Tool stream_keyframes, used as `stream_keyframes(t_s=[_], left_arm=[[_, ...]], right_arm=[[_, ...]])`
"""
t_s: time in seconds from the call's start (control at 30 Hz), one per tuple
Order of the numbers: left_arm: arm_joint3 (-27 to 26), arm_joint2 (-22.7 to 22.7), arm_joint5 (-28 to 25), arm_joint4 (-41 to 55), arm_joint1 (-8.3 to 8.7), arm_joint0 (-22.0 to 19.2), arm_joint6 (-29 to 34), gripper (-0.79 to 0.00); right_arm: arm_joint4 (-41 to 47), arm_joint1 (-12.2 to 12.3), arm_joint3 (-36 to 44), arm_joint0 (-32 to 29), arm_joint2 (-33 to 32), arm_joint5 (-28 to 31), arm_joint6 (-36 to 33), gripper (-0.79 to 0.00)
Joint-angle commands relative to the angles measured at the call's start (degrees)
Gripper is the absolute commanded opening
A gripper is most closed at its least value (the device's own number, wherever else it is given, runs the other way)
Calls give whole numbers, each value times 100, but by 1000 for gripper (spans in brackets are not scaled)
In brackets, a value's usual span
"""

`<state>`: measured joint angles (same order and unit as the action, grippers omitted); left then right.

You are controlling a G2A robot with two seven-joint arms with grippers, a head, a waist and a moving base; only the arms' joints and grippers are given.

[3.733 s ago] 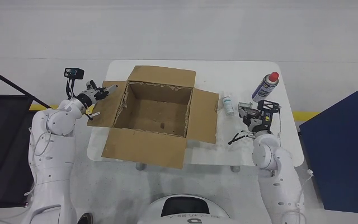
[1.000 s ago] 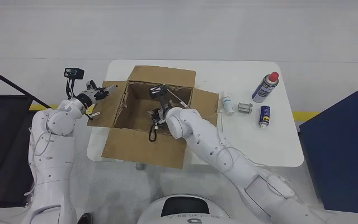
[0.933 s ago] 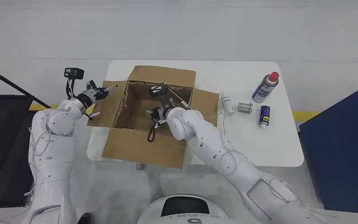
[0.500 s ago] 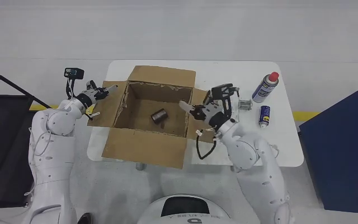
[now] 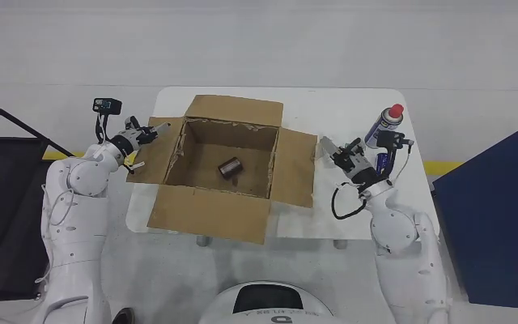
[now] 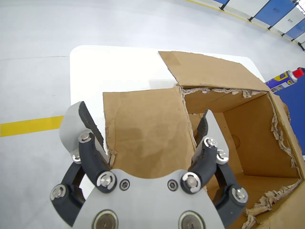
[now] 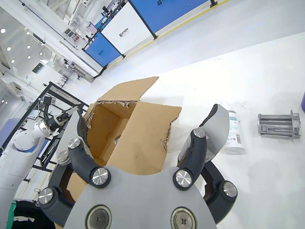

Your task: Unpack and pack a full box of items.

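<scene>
Your right end effector [image 7: 147,115] is spread wide and empty, hanging just off the right-hand flap [image 5: 295,166] of the cardboard box [image 5: 231,135]. Your left end effector [image 6: 144,117] is also released. Its fingers sit either side of the box's left flap [image 6: 145,129], but I cannot tell whether they touch the card.

One dark cylinder [image 5: 230,168] lies on its side on the box floor, near the middle. The other items are out on the tabletop [image 5: 324,105], all to the right of the box:

- **White bottle** [image 7: 234,135]: It lies on its side just beside the box's right flap. It is probably light, smooth plastic, and being round it may roll when nudged. Close across the middle of its body, with the fingers square to its length.
- **Grey metal part** [image 7: 277,125]: It lies a little farther from the box than the bottle. It looks stiff and likely the heaviest piece for its size. The ribbed barrel between its end flanges should give you a firm hold, and the flanges should stop it sliding out.
- **Spray can** [image 5: 384,123]: It stands upright, farthest from the box, near the tabletop's far right corner. Expect a slick metal wall and a tall, tippy stance. Take it around mid-body, not by the red cap.

The box itself is corrugated card with torn edges. Judge it light and easily shoved, so lower items in without leaning on the flaps.
</scene>
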<state>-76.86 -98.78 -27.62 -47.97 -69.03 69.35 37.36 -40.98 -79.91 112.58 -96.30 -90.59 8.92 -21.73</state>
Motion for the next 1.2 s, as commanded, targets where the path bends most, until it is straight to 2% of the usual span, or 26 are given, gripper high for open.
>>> stream_keyframes(t_s=[0.0,0.07,0.23,0.33,0.6,0.73,0.77,1.0,1.07,1.17], left_arm=[[0,0,0,0,0,0,0,0],[0,0,0,0,0,0,0,0],[0,0,0,0,0,0,0,0],[0,0,0,0,0,0,0,0],[0,0,0,0,0,0,0,0],[0,0,0,0,0,0,0,0],[0,0,0,0,0,0,0,0],[0,0,0,0,0,0,0,0],[0,0,0,0,0,0,0,0],[0,0,0,0,0,0,0,0]], right_arm=[[-92,5,-48,13,-30,-64,15,0],[-280,50,-229,183,-241,-262,-372,0],[-142,139,-861,485,-1064,-797,-613,0],[-1005,250,-1330,722,-1345,-1003,-1139,0],[-3065,375,-2935,1722,-997,-1946,-1695,0],[-3381,381,-3260,1935,-792,-2069,-1891,0],[-3375,378,-3289,1950,-767,-2096,-1888,-92],[-3393,362,-3280,1897,-635,-2312,-1901,-225],[-3441,359,-3243,1860,-608,-2409,-1925,-339],[-3618,364,-3252,1835,-526,-2458,-2081,-394]])
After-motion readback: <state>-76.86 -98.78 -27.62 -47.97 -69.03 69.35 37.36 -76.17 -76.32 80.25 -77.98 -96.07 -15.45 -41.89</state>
